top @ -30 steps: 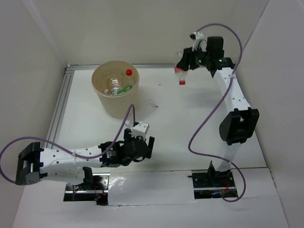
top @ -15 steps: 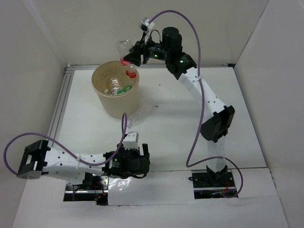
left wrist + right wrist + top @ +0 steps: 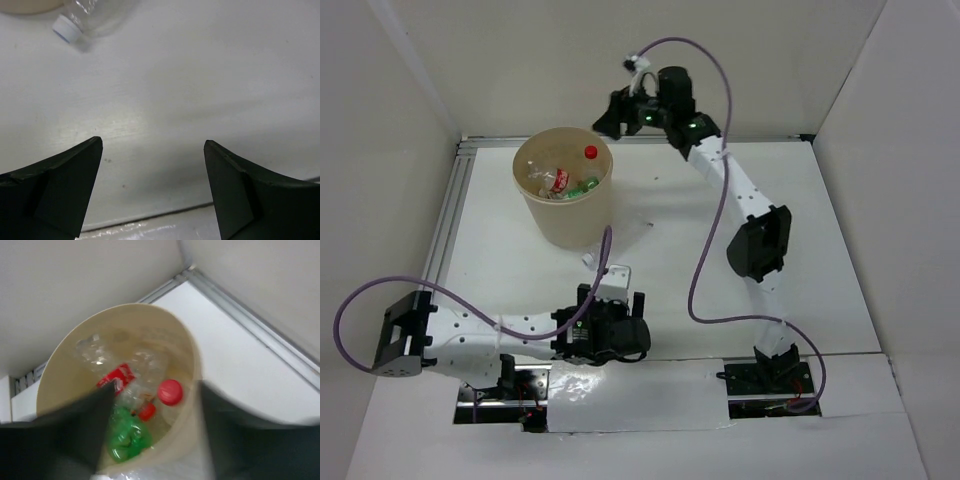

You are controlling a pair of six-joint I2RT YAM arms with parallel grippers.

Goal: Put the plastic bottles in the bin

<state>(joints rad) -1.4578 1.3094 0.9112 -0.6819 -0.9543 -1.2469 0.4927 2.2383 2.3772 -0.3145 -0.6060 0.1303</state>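
The tan bin (image 3: pixel 560 225) stands at the back left of the table. Inside it lie several plastic bottles: a red-capped one (image 3: pixel 590 152), a green one (image 3: pixel 586 185) and a red-labelled one (image 3: pixel 546 178). My right gripper (image 3: pixel 603 120) hangs open just past the bin's far right rim, holding nothing. In the right wrist view its blurred fingers frame the bin (image 3: pixel 57 377), the red cap (image 3: pixel 170 391) and the green bottle (image 3: pixel 125 437). One clear bottle with a white cap (image 3: pixel 67 27) lies on the table beside the bin's base. My left gripper (image 3: pixel 152 142) is open and empty, well short of that bottle.
An aluminium rail (image 3: pixel 450 220) runs along the left and back table edges, with white walls close behind it. A shiny taped seam (image 3: pixel 650 385) crosses the near edge between the arm bases. Purple cables loop off both arms.
My right arm swung left from the back right to the bin with a red-capped bottle, then opened; that bottle now lies in the bin. The left arm shifted only slightly.
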